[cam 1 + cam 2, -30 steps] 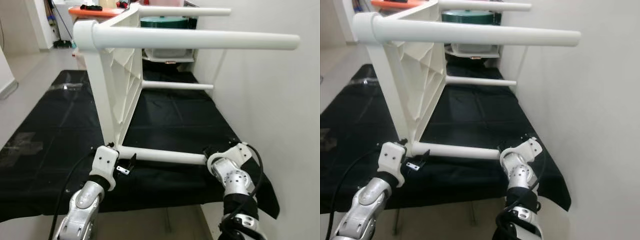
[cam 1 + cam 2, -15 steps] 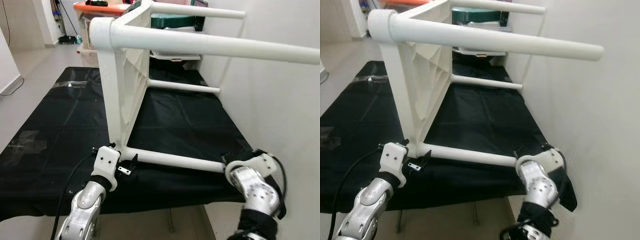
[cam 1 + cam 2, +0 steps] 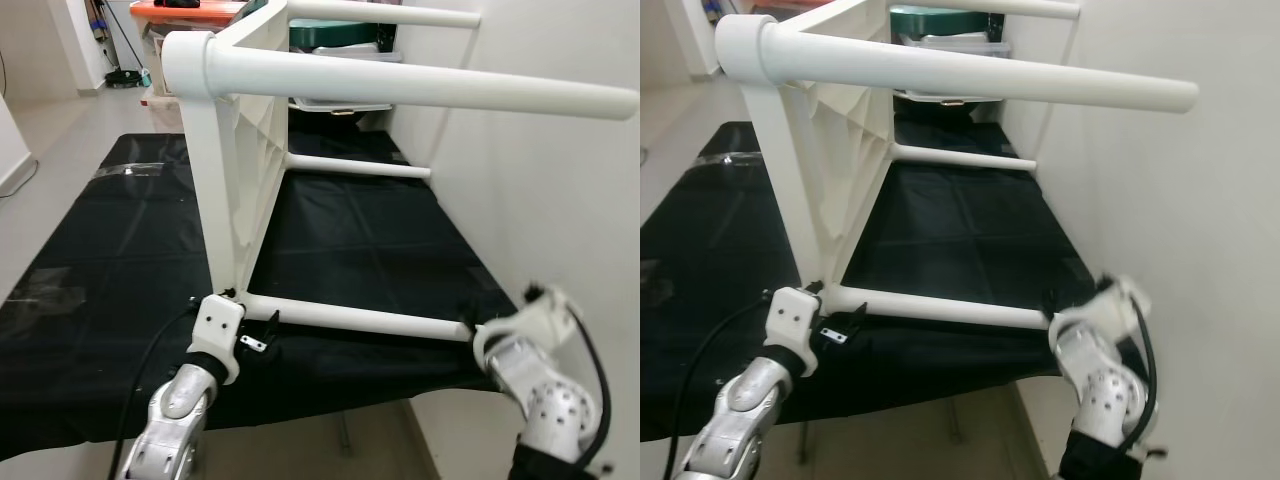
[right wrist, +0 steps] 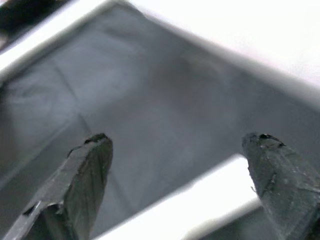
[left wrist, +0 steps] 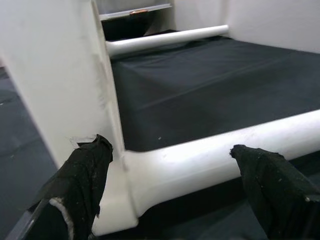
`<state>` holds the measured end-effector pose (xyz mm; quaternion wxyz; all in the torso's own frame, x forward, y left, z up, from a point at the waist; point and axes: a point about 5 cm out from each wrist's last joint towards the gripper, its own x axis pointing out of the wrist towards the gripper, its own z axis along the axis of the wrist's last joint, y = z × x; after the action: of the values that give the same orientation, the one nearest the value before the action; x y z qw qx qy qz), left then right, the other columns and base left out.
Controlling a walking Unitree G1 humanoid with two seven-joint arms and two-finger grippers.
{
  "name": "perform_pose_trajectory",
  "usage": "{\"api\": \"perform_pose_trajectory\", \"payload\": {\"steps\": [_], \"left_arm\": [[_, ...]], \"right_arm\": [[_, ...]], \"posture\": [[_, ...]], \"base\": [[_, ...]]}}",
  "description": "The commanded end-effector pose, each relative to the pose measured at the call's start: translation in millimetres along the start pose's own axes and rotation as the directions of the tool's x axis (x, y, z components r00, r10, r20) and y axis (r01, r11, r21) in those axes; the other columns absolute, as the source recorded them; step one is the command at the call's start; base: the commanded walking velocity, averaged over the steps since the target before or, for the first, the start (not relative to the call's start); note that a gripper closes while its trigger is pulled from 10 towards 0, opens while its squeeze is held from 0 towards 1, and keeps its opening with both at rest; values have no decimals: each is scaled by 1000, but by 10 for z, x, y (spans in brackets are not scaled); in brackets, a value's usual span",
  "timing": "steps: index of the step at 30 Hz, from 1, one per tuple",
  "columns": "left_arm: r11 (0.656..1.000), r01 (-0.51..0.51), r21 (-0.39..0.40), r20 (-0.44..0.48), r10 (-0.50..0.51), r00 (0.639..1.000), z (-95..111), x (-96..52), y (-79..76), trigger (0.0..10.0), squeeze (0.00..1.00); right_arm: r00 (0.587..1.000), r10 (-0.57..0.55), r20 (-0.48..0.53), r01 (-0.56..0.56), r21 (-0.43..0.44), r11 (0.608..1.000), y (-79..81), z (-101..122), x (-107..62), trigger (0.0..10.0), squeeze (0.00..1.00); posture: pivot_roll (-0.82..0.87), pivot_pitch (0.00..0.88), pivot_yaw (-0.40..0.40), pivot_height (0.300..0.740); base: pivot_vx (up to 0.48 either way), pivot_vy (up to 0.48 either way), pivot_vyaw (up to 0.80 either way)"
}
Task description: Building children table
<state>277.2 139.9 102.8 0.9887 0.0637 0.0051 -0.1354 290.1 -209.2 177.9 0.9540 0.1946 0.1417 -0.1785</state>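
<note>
The white children's table lies on its side on a black mat (image 3: 120, 260), its top panel (image 3: 240, 180) upright and its round legs pointing right. The upper near leg (image 3: 420, 88) juts toward the wall. The lower near leg (image 3: 360, 318) lies along the mat's front. My left gripper (image 5: 171, 145) is open, its fingers (image 5: 85, 185) straddling that leg's base where it meets the panel. My right gripper (image 4: 177, 137) is open at the leg's free end (image 3: 1040, 318), with the blurred white leg between its fingers (image 4: 280, 185).
A white wall (image 3: 560, 200) runs close along the right, near the leg tips. Behind the table stand a green-lidded bin (image 3: 335, 35) and an orange-topped surface (image 3: 190, 10). Bare floor (image 3: 60, 130) lies to the left and below the mat's front edge.
My right arm has slid rightward along the lower near leg to its free end. My left gripper stays at the leg's base. The view has shifted a little.
</note>
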Motion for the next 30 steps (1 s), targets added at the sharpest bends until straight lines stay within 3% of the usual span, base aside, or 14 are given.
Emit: {"api": "perform_pose_trajectory", "payload": {"steps": [1, 2, 3, 6, 12, 13, 14, 15, 17, 19, 22, 24, 27, 30], "left_arm": [[1000, -1, 13, -6, 1, 1000, -20, 2, 6, 10000, 0], [1000, -1, 13, -6, 1, 1000, -20, 2, 6, 10000, 0], [1000, -8, 14, -3, 8, 1000, -15, 2, 18, 10000, 0], [1000, -13, 14, 2, 13, 1000, -5, 2, 29, 10000, 0], [1000, -18, 14, 5, 17, 1000, 2, 0, 41, 10000, 0], [999, -31, 14, 13, 30, 999, 7, -8, 52, 10000, 0], [999, -31, 14, 13, 30, 999, 7, -8, 52, 10000, 0], [999, -43, 11, 18, 43, 999, 8, -14, 63, 10000, 0], [999, -43, 11, 18, 43, 999, 8, -14, 63, 10000, 0], [999, -47, 11, 22, 47, 999, 14, 1, 77, 10000, 0], [999, -32, 21, 27, 31, 999, 38, 62, 94, 10000, 0], [999, -32, 21, 27, 31, 999, 38, 62, 94, 10000, 0], [999, -29, 43, 47, 27, 999, 96, 125, 134, 10000, 0], [998, -31, 45, 50, 29, 998, 104, 128, 139, 10000, 0]], "right_arm": [[991, 104, 82, -87, -191, 978, 168, 71, -61, 10000, 1000], [991, 104, 82, -87, -191, 978, 168, 71, -61, 10000, 1000], [980, 130, 150, -72, -342, 937, 207, 138, -99, 10000, 1000], [955, 116, 271, 25, -467, 884, 175, 240, -132, 10000, 1000], [899, 107, 424, 174, -571, 803, 111, 362, -201, 10000, 1000], [839, 108, 534, 284, -599, 749, 54, 444, -275, 10000, 561], [839, 108, 534, 284, -599, 749, 54, 444, -275, 10000, 561], [774, 127, 620, 374, -610, 699, 21, 502, -354, 10000, 78], [774, 127, 620, 374, -610, 699, 21, 502, -354, 10000, 78], [665, 204, 719, 482, -622, 617, 20, 529, -493, 10000, 0], [594, 282, 754, 524, -628, 576, 61, 494, -587, 10000, 0], [594, 282, 754, 524, -628, 576, 61, 494, -587, 10000, 0], [482, 331, 811, 581, -579, 573, 89, 548, -731, 10000, 0], [467, 335, 818, 588, -570, 574, 90, 559, -750, 10000, 0]], "posture": [[37, 0, -86, 740], [37, 0, -86, 740], [41, 0, -89, 740], [44, 0, -90, 740], [43, 0, -89, 740], [39, 0, -83, 740], [39, 0, -83, 740], [37, 0, -81, 740], [37, 0, -81, 740], [29, 0, -73, 740], [24, 0, -62, 740], [24, 0, -62, 740], [19, 0, -52, 740], [19, 0, -52, 740]], "base": [[0, 0, 0], [0, 0, 0], [0, 0, 0], [0, 0, 0], [0, 0, 0], [0, 0, 0], [0, 0, 0], [0, 0, 0], [0, 0, 0], [0, 0, 0], [0, 0, 0], [0, 0, 0], [0, 0, 0], [0, 0, 0]]}}
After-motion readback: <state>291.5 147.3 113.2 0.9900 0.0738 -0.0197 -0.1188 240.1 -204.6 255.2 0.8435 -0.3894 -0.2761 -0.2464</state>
